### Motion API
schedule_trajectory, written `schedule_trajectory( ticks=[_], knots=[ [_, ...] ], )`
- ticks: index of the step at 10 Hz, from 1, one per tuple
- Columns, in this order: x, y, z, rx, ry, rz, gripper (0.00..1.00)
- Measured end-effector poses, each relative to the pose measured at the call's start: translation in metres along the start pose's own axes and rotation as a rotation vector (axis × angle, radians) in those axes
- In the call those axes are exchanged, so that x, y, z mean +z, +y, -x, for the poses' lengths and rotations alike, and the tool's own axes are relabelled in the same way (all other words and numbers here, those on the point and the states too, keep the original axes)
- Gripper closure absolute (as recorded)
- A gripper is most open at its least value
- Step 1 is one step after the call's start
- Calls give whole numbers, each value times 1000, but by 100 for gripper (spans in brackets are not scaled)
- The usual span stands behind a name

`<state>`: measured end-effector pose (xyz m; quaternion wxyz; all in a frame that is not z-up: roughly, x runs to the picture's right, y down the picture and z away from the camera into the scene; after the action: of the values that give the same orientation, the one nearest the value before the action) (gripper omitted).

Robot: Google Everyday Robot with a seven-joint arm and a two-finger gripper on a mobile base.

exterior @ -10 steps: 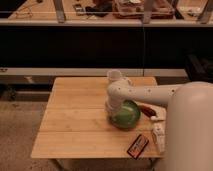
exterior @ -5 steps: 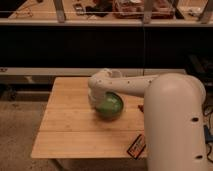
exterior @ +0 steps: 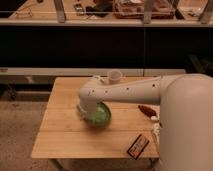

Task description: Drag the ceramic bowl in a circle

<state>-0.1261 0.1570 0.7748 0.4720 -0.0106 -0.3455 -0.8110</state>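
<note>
The ceramic bowl (exterior: 101,116) is held by its left edge in the hand (exterior: 88,111).

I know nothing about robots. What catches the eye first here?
The thick white robot arm reaching in from the right dominates, its gripper down at the left edge of the round green-glazed ceramic bowl above the middle of the light wooden table. A small white cup stands at the table's far edge, and a small dark rectangular box lies near the front right corner.
</note>
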Motion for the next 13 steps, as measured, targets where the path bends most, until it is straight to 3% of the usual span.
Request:
schedule_trajectory(
  ticks=[3,6,9,11,13],
  knots=[
    [12,4,86,50,-106,3,82],
    [-7,53,121,170,-107,120,82],
    [-23,111,117,290,-67,253,82],
    [-14,134,102,331,-57,286,82],
    [9,143,61,341,-50,287,82]
  ],
)
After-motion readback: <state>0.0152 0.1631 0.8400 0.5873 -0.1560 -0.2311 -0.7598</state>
